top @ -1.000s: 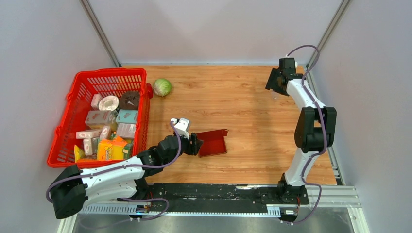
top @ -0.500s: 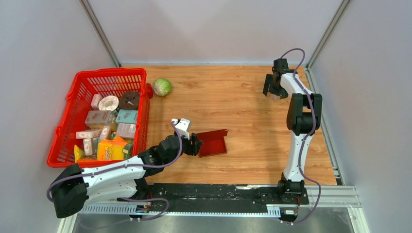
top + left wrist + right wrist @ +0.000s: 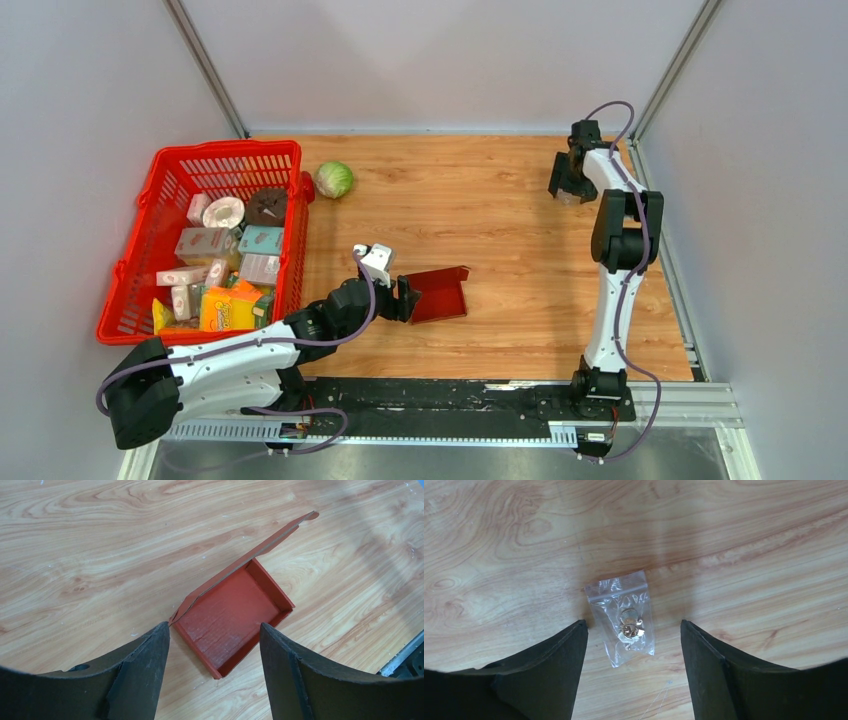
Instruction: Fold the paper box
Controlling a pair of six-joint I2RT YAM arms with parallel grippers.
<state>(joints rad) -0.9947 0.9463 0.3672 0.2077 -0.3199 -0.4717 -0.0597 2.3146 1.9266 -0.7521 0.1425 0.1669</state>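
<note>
The paper box (image 3: 440,294) lies on the wooden table (image 3: 500,210) a little left of its middle, just in front of the left gripper (image 3: 408,300), which reaches toward it low over the boards at the end of the stretched-out left arm. The box is half made up: a shallow dark red tray with short walls standing along its sides, and a long flap raised at a slant along the far edge (its end carries a small rounded tab). In the left wrist view the two dark fingers (image 3: 142,672) stand wide apart with the near corner of the tray between them and nothing clamped. The tip of one sits just beside the low corner of the raised flap, and whether it touches there I cannot tell. The right gripper (image 3: 565,188) hangs at the far right of the table, well apart from the box, pointing down. Its jaws gape too and hold nothing. Below them, between the fingertips in the wrist view, a small clear zip bag (image 3: 621,625) with a few small metal pieces inside lies flat on the wood. At the left of the table stands a red mesh basket (image 3: 150,190) filled with cartons and packets, and a green cabbage (image 3: 334,179) rests near its far right corner.
</note>
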